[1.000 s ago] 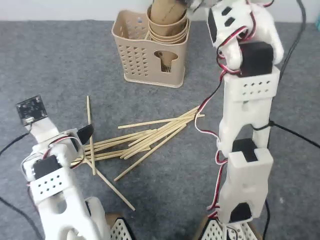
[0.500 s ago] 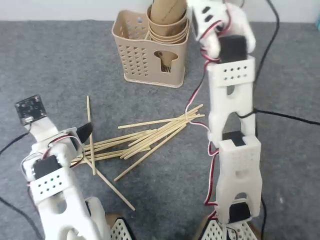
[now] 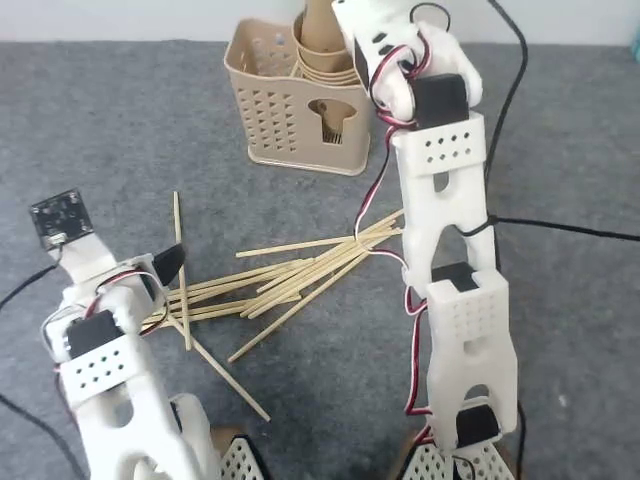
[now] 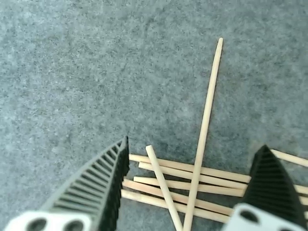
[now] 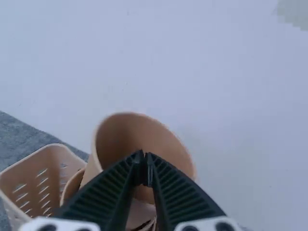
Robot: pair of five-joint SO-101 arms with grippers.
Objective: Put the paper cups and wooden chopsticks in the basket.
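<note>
Left jaws: wide open and empty, low over the counter [image 3: 120,130], astride the chopstick ends farthest from the basket [image 3: 262,110].

Right jaws: closed to a slit at the rim of the top cup [image 5: 139,134], apparently pinching its wall, directly above the basket.

Cups: nested stack in the basket compartment nearer the right arm. The top cup stands proud of the stack, slightly tilted.

Chopsticks [image 3: 300,270]: loose sheaf flat on the counter, in front of the basket and well apart from it. The long axes run roughly from the left jaws toward the right arm. One stick lies across the sheaf between the left jaws, and one strays farther from the basket.

Judgement: the left arm is nearer the sheaf. The sticks lie lengthwise between its jaws, so closing there would gather only the ends.
</note>
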